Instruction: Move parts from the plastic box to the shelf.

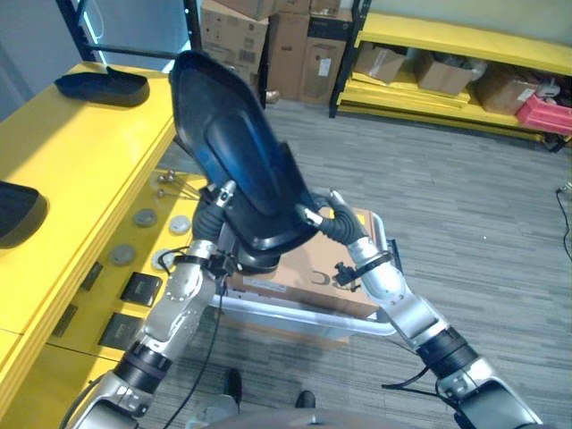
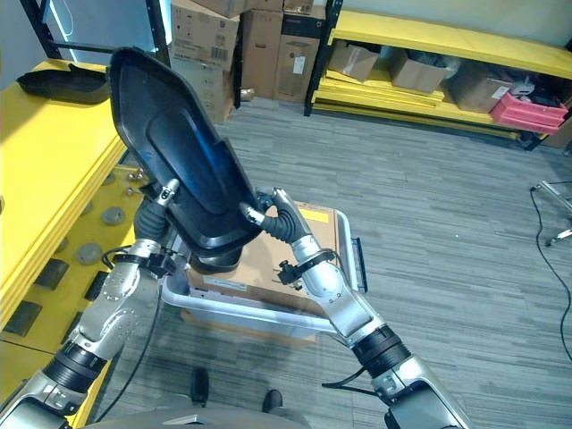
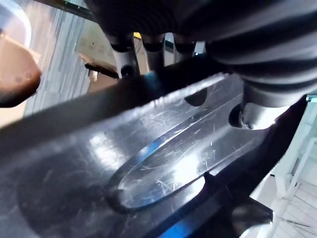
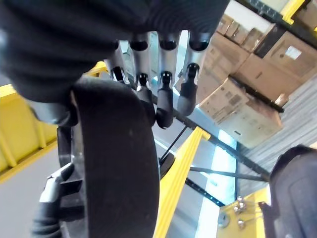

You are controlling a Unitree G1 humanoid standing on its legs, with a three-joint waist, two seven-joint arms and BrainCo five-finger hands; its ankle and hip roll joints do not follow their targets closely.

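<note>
A large black moulded plastic part (image 1: pixel 237 152) is held up tilted between both hands, above the clear plastic box (image 1: pixel 304 319) that stands on the floor with a brown carton (image 1: pixel 308 268) in it. My left hand (image 1: pixel 217 204) grips the part's lower left edge; in the left wrist view its thumb (image 3: pixel 257 111) presses the glossy face (image 3: pixel 148 163) and its fingers (image 3: pixel 148 49) curl behind. My right hand (image 1: pixel 332 219) clasps the lower right edge, fingers (image 4: pixel 163 94) hooked over the rim (image 4: pixel 119 163). The yellow shelf (image 1: pixel 80 170) lies to the left.
Two more black parts (image 1: pixel 103 87) (image 1: pixel 18 210) lie on the yellow shelf top. Round discs and dark pads (image 1: pixel 143 288) sit on its lower level. Stacked cartons (image 1: pixel 268 40) and a yellow rack (image 1: pixel 447 63) with boxes and a red bin (image 1: pixel 545 112) line the back.
</note>
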